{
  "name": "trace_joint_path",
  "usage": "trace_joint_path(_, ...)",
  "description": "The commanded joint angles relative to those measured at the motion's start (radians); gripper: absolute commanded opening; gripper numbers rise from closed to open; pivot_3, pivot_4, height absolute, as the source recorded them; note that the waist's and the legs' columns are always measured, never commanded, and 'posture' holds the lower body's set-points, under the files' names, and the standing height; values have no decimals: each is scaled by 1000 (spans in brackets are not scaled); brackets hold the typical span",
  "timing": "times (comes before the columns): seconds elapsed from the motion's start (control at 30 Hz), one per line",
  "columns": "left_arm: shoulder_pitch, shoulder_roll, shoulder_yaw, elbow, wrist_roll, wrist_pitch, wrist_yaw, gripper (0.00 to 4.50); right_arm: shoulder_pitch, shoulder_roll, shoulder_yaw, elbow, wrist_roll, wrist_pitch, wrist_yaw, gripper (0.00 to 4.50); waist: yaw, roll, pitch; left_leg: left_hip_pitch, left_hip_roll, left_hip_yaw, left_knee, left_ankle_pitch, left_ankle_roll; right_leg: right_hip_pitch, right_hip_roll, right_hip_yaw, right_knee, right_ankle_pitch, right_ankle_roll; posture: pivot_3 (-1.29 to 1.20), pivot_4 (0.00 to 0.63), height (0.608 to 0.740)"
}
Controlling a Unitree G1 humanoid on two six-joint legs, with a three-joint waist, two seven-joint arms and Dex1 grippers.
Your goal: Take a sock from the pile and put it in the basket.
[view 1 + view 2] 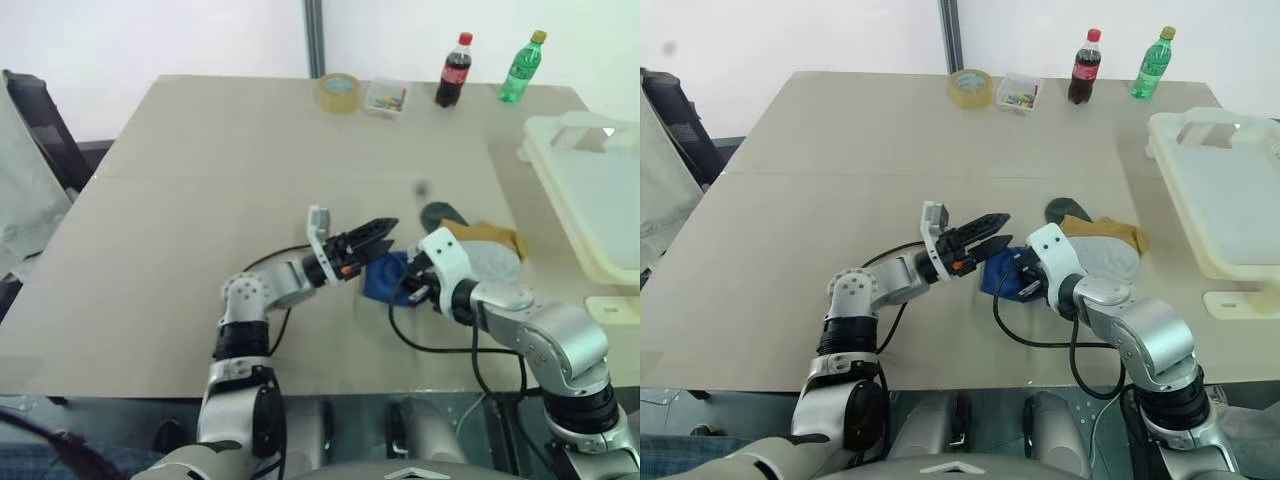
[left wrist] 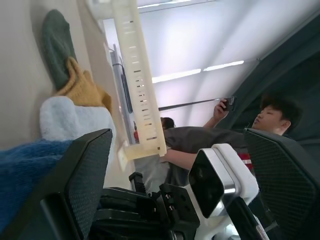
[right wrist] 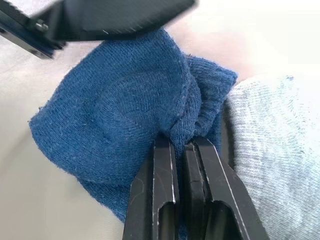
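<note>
I have the right gripper [image 3: 182, 147] pinched tight on a fold of the blue sock [image 3: 125, 120], which lies on the table [image 1: 200, 200] at the pile's [image 1: 480, 245] near edge. My left gripper [image 1: 375, 236] hovers just beside it, fingers spread wide. The basket [image 1: 590, 190] sits off to the right.

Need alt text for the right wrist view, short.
The right end effector is shut, its two black fingers pinching a fold of the blue sock, which lies bunched on the beige table. A grey-white sock lies against the blue one, and the left end effector's black finger hangs over it.
</note>
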Motion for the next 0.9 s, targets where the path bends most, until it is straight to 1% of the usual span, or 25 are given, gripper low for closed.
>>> trace_joint_path(0.03,29,37,29,-86,-47,32,6,4500,13,-1,31,-18,48,29,48,63,-3,0,0,0,0,0,0,0,0,0,0,0,0,0,0,0,150,735)
trace_joint_path(0.13,47,90,51,-123,-55,33,8,4500,3,-5,61,-33,67,37,69,63,-16,0,0,0,0,0,0,0,0,0,0,0,0,0,0,0,150,735)
trace_joint_path(0.3,20,178,114,-99,-44,-6,10,4500,-3,-14,55,-70,129,71,121,63,-18,0,0,0,0,0,0,0,0,0,0,0,0,0,0,0,150,735)
trace_joint_path(0.43,23,218,91,-113,-14,-21,-21,4500,-3,-42,58,-60,123,73,115,63,-14,0,0,0,0,0,0,0,0,0,-1,0,0,0,0,0,150,735)
trace_joint_path(0.5,47,249,46,-159,30,-51,-67,4500,-14,-32,17,-65,142,87,120,63,-14,0,0,0,0,0,0,0,0,0,-1,0,0,0,0,0,150,735)
trace_joint_path(0.63,161,351,-136,-334,244,-289,-265,4500,-22,-39,-61,-73,174,119,131,63,-17,0,0,0,0,1,-1,2,-4,-1,-1,1,-1,0,0,0,150,735)
trace_joint_path(0.73,238,418,-238,-407,407,-502,-387,4500,-18,-63,-109,-73,190,143,145,63,-16,1,1,0,0,1,-1,2,-4,-1,-2,1,-1,0,-1,0,150,735)
trace_joint_path(0.8,267,440,-278,-434,508,-657,-433,4500,-24,-78,-148,-69,205,164,155,63,-14,1,1,0,0,1,-2,1,-3,-1,-3,3,-1,0,-1,0,150,735)
trace_joint_path(0.83,273,443,-288,-438,540,-710,-446,4500,-28,-83,-161,-68,213,172,159,63,-13,1,1,-1,0,1,-2,1,-2,-1,-7,3,-1,-1,-2,0,150,735)
trace_joint_path(0.9,281,447,-289,-443,566,-791,-489,4500,-48,-101,-198,-57,227,193,172,63,-11,1,1,-1,0,1,-1,0,0,-1,-9,2,-2,-2,-4,0,150,735)
